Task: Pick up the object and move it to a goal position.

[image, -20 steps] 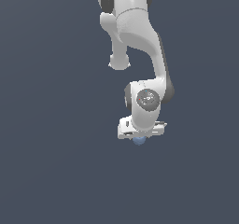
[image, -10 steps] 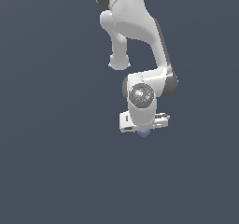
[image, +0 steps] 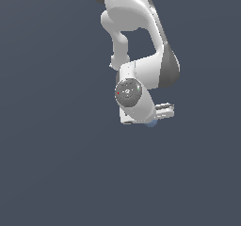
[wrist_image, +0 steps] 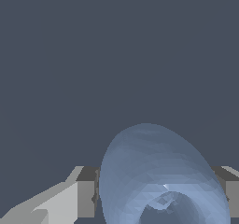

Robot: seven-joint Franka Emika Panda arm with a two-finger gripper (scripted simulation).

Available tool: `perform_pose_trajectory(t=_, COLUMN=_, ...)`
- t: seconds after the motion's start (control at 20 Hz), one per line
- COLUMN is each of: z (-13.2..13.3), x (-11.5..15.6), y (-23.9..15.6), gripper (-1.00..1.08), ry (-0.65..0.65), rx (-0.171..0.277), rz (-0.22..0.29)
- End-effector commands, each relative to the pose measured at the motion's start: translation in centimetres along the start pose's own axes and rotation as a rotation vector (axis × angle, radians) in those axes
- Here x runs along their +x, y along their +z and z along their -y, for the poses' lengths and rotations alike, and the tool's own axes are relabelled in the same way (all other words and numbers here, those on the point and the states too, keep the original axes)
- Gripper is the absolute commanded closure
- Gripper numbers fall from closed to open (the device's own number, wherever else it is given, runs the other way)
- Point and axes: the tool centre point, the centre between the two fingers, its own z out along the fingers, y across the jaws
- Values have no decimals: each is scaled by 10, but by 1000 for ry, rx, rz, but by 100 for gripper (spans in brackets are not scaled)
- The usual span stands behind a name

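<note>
The object [wrist_image: 158, 171] is a slate-blue rounded blob with a central dimple, and it fills the space between my two fingers in the wrist view. My gripper [wrist_image: 159, 197] is shut on it, with one grey pad [wrist_image: 87, 192] on one side and the other pad [wrist_image: 232, 190] on the opposite side. In the exterior view only a thin blue sliver of the object [image: 150, 123] peeks out below the white hand, and the gripper [image: 149, 120] is mostly hidden by the wrist. The object hangs above the plain dark floor.
The white arm [image: 141, 41] reaches down from the top of the exterior view. A flat, uniform dark grey-blue ground [image: 56, 173] lies all around, with no other objects visible.
The hand, with the object in it, has risen and shifted toward the exterior view's right. The wrist has also turned.
</note>
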Motion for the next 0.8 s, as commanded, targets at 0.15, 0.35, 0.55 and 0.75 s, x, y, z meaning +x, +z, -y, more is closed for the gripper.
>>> perform_pose_trajectory(t=0.15, z=17, x=-18, y=-23, gripper=108, ry=20, rx=119, rz=77)
perform_pose_trajectory(t=0.35, z=26, x=-30, y=-42, gripper=108, ry=34, rx=202, rz=132)
perform_pose_trajectory(t=0.55, z=35, x=-40, y=-62, gripper=108, ry=49, rx=286, rz=187)
perform_pose_trajectory(t=0.75, z=41, x=-49, y=-84, gripper=108, ry=64, rx=370, rz=243)
